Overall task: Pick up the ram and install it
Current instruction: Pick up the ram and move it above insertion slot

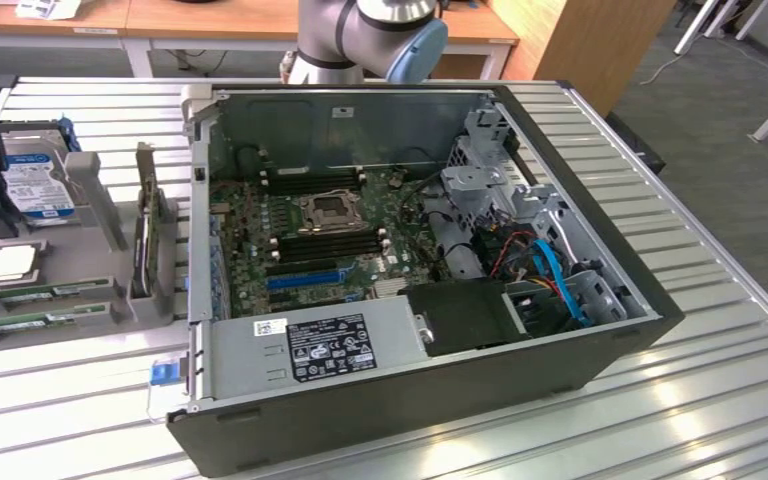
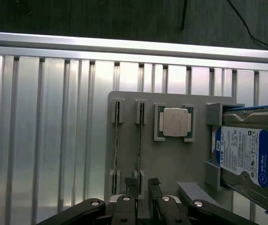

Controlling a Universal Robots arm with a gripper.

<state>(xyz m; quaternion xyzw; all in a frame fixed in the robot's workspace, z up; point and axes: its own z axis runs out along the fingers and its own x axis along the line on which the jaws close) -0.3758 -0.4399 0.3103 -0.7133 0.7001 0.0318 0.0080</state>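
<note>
Gripper (image 2: pixel 142 183) above the ram (image 2: pixel 140 140) — processor chip (image 2: pixel 175 122), hard drive (image 2: pixel 246 154) nearby.

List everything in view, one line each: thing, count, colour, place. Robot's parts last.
ram sticks: two, green, on edge in the holder's slots
processor chip: one, silver, in a holder recess beside the ram sticks
hard drive: one, silver with blue label, at the holder's end
card: one, dark, upright in the holder, on the side nearest the case
holder: one, grey, on the table, exterior view's left of the case
case: one, dark grey, open, mid-table
motherboard: one, green, inside the case
power supply: one, grey, inside the case
table: one, ribbed silver
robot arm: one, grey and blue, behind the case
tool: one, black, open, over the holder
</note>
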